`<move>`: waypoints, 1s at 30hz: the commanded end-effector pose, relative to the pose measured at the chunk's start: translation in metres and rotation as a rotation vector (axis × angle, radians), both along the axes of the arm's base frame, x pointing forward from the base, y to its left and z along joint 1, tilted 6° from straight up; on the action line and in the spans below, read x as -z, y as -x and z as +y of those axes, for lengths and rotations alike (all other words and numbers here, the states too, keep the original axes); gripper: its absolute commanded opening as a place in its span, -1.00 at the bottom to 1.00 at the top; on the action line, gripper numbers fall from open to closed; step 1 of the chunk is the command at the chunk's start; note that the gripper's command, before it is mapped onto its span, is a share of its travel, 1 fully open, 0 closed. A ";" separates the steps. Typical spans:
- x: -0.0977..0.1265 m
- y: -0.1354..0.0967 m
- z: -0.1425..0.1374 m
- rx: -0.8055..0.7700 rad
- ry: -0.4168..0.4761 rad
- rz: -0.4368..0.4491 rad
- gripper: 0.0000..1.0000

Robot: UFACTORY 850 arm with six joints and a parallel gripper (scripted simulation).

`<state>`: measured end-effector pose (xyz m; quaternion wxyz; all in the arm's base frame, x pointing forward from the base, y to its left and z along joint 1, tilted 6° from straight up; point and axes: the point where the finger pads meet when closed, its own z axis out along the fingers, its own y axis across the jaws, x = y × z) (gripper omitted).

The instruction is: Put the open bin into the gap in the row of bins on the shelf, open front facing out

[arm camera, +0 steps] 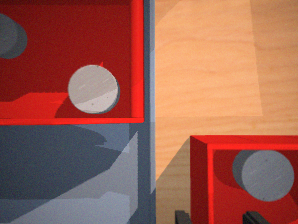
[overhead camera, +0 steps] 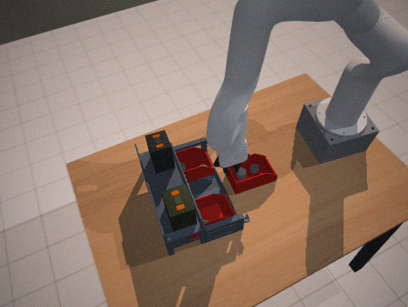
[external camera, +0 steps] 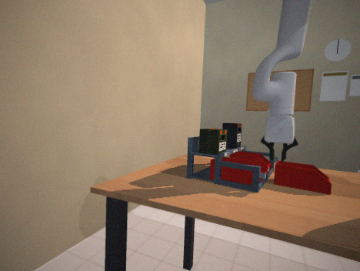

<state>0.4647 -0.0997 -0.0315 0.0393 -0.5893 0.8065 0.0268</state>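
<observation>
The loose red open bin (overhead camera: 253,173) stands on the table just right of the shelf (overhead camera: 192,192), with two grey cylinders (overhead camera: 248,170) in it. It also shows in the side view (external camera: 301,177) and in the wrist view (arm camera: 250,180). The shelf's lower level holds two red bins (overhead camera: 193,162) (overhead camera: 214,208) with an empty gap (overhead camera: 207,185) between them. My gripper (overhead camera: 231,167) hangs just above the loose bin's end nearest the shelf, with its fingers partly open and holding nothing. In the wrist view the fingertips straddle that bin's wall, and a shelf bin (arm camera: 70,60) holds a grey cylinder (arm camera: 93,89).
Two dark boxes (overhead camera: 159,150) (overhead camera: 179,207) stand on the shelf's top board. The arm's grey base (overhead camera: 336,131) sits at the table's right side. The shelf's front lip (external camera: 238,169) faces the loose bin.
</observation>
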 end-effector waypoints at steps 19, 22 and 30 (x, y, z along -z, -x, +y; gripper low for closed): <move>0.015 -0.001 0.001 0.000 0.000 -0.002 -0.32; 0.019 -0.002 0.001 0.000 0.000 -0.004 -0.32; 0.019 -0.002 0.001 0.000 0.000 -0.004 -0.32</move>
